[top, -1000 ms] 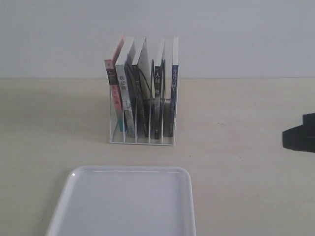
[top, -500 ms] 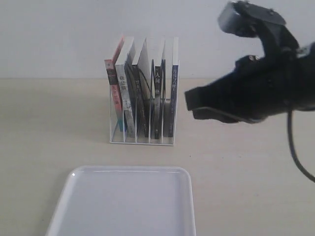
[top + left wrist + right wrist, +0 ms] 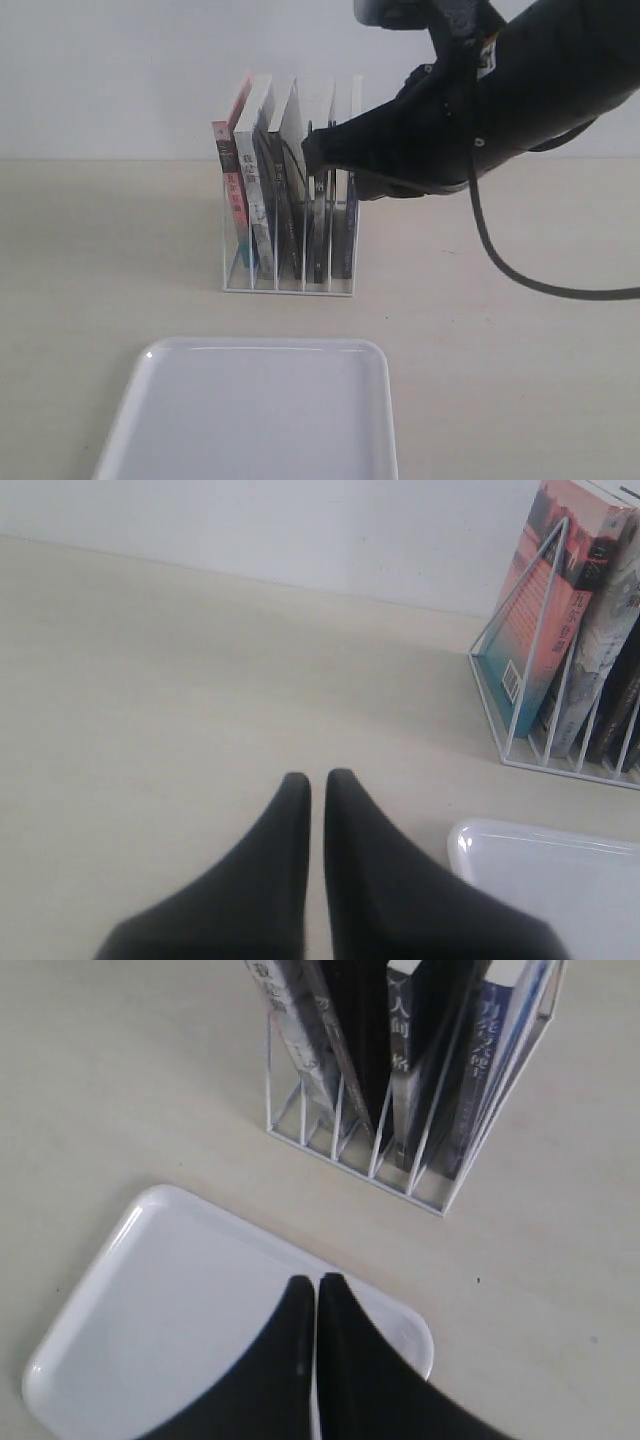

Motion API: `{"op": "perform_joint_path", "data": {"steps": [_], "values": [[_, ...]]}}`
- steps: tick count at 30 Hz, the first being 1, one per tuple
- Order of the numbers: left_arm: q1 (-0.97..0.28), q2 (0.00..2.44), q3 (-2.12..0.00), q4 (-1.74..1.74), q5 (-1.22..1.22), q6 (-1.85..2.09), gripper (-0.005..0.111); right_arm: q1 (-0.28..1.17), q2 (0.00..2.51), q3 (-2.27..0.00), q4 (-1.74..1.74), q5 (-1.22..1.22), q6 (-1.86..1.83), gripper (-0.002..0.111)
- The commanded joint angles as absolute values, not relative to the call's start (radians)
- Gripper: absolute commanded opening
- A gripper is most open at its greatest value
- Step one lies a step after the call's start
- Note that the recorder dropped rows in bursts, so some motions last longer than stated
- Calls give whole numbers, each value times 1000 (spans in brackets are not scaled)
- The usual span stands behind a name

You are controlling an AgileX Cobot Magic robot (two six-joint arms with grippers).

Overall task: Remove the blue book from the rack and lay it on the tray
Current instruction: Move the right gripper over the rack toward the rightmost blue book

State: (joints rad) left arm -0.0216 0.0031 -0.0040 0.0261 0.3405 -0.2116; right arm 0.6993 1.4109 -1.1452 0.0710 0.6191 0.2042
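Pinched together and empty: right claw [image 3: 312, 150], raised near rack [image 3: 288, 285]. Same for left claw [image 3: 316, 778], low over tabletop [image 3: 150, 680]. In end slot: blue book [image 3: 343, 245].

Thin blue book [image 3: 488, 1040], dark blue spine, white characters: upright in rightmost end slot of small white wire rack [image 3: 290, 289], beside other books. Rack upright on table. Large glossy white rectangular plastic tray [image 3: 250, 420]: flat, near rack's front, not touching.

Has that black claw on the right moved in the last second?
Yes: the black right claw swept left from the picture's edge to the white wire rack.
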Motion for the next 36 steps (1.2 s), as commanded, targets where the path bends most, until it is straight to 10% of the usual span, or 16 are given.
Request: {"op": "perform_joint_path", "data": {"steps": [1, 25, 36], "values": [[-23, 0, 0, 19, 338, -207, 5, 754, 1409, -1141, 23, 619, 232, 0], [-23, 0, 0, 19, 338, -207, 5, 906, 1474, -1130, -519, 648, 633, 0], [-23, 0, 0, 19, 338, -207, 5, 853, 1758, -1666, -573, 851, 540, 12]]}}
